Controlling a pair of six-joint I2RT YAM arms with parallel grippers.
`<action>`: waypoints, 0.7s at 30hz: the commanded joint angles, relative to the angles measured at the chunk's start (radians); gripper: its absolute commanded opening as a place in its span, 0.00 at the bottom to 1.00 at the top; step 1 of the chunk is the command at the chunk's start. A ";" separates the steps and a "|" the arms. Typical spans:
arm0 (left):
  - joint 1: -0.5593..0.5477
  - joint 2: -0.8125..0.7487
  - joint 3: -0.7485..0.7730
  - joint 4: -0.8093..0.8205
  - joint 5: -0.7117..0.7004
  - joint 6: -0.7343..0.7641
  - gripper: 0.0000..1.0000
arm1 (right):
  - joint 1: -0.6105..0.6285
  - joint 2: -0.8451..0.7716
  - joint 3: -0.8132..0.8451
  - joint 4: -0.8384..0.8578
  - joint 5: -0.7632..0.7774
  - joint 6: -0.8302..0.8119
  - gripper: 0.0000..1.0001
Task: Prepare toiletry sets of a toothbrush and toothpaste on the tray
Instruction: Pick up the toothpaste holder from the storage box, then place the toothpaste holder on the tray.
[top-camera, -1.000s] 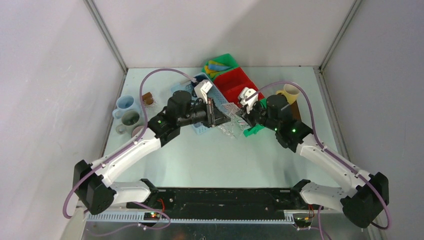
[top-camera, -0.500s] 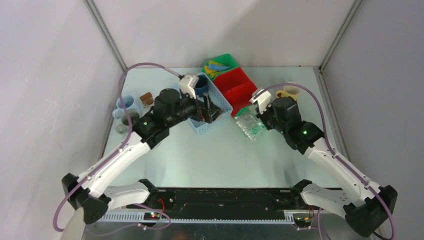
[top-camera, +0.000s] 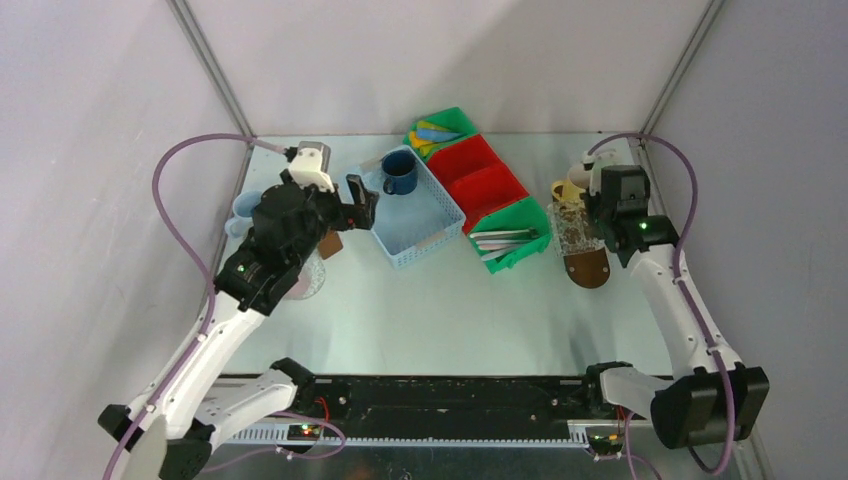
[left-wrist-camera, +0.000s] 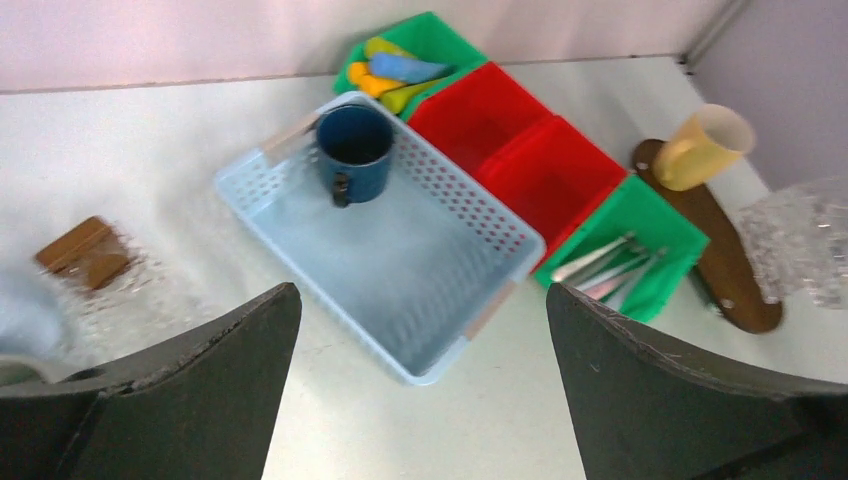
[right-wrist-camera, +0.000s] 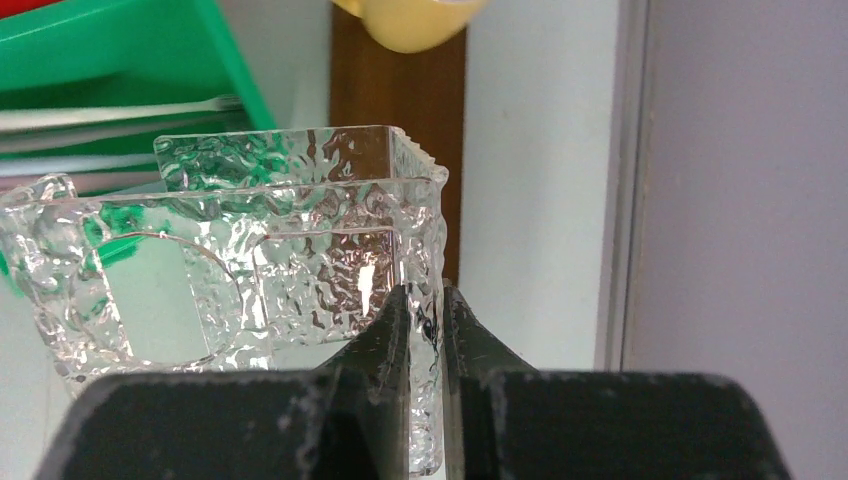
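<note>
My right gripper (right-wrist-camera: 426, 300) is shut on the wall of a clear textured rectangular holder (right-wrist-camera: 250, 260), held over the dark brown tray (right-wrist-camera: 400, 120). In the top view that clear holder (top-camera: 570, 230) hangs above the tray (top-camera: 588, 268), just in front of a cream mug (top-camera: 573, 188) standing on its far end. My left gripper (top-camera: 362, 205) is open and empty, beside the left corner of the light blue basket (top-camera: 425, 225). Toothbrushes (left-wrist-camera: 600, 265) lie in a green bin (left-wrist-camera: 655, 225). Toothpaste tubes (left-wrist-camera: 395, 72) fill the far green bin.
A dark blue mug (left-wrist-camera: 352, 150) stands in the basket (left-wrist-camera: 420, 270). Two red bins (left-wrist-camera: 515, 150) sit between the green ones. At the left are a pale blue mug (top-camera: 246, 207), a brown coaster (left-wrist-camera: 85, 252) and a blurred clear glass (top-camera: 308, 280). The right wall runs close to the tray.
My left gripper has opened and pulled back left from the table's middle. My right gripper has carried the clear rectangular holder from the middle to the right, over the tray.
</note>
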 joint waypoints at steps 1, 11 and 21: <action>0.035 -0.038 -0.043 0.002 -0.126 0.104 1.00 | -0.093 0.062 0.083 0.008 0.014 0.045 0.00; 0.044 -0.092 -0.186 0.102 -0.272 0.200 1.00 | -0.237 0.272 0.185 0.054 -0.052 -0.021 0.00; 0.046 -0.102 -0.234 0.134 -0.343 0.244 1.00 | -0.253 0.467 0.220 0.102 -0.041 -0.096 0.00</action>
